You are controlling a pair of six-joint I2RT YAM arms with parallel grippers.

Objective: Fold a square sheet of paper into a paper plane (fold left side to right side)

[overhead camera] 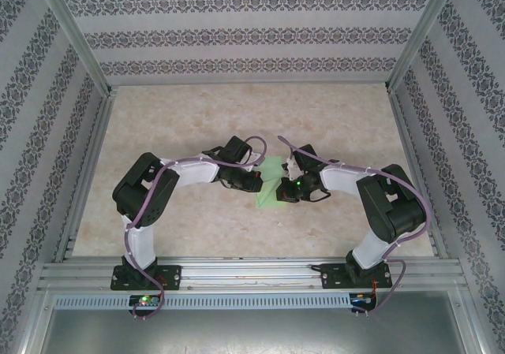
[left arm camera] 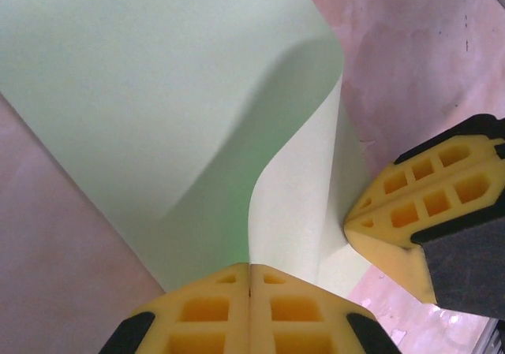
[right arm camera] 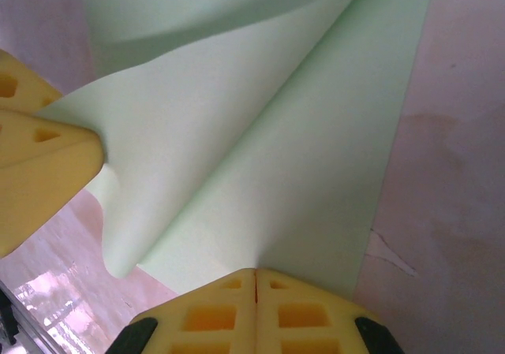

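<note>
My left end effector (left arm camera: 250, 279) is closed tight on a lifted flap of the square sheet of paper (overhead camera: 270, 190). My right end effector (right arm camera: 255, 285) is closed on the flat part of the sheet, just beside the left one. The sheet lies in the middle of the tabletop (overhead camera: 237, 109), between my two wrists. Part of it is flat, and the pinched side curls up off the surface (a soft roll, no crease in it yet).

The next move turns on where the flat part lies from the pinch. In the left wrist view it spreads ahead of my left end effector and off to the left. In the right wrist view its free straight edge runs up the right-hand side, resting on the tabletop. I judge that edge to be the target, so the raised side has to travel across toward it in the left grip. The right end effector looks nearer that edge than the left.
</note>
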